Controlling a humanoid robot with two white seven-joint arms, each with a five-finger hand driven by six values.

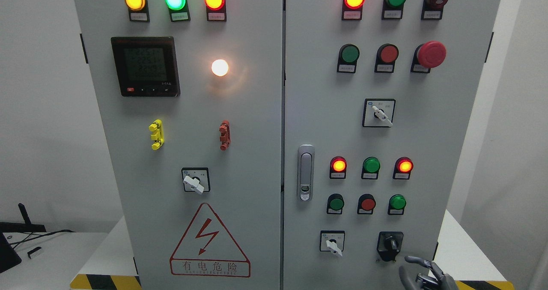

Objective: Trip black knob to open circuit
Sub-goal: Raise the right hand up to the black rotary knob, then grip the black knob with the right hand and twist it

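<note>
Head view | your right hand (424, 273) sits just below the black knob (390, 243); fingers (413, 260) loosely curled, holding nothing; not touching it

Matt grey painted metal cabinet (257, 153), glossy black plastic knob (390, 242) — dark metallic hand (424, 275)

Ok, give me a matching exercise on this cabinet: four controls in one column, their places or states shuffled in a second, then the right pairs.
Column one:
1. black knob
2. red mushroom button
3. digital meter
4. right hand

Column two:
A. upper part of the left door, display lit
B. bottom of the right door, right of a white selector switch
C. lower right corner of the picture, fingers just below the knob, holding nothing
D. second row of the right door, at its right end

Pairs: 1-B, 2-D, 3-A, 4-C
</note>
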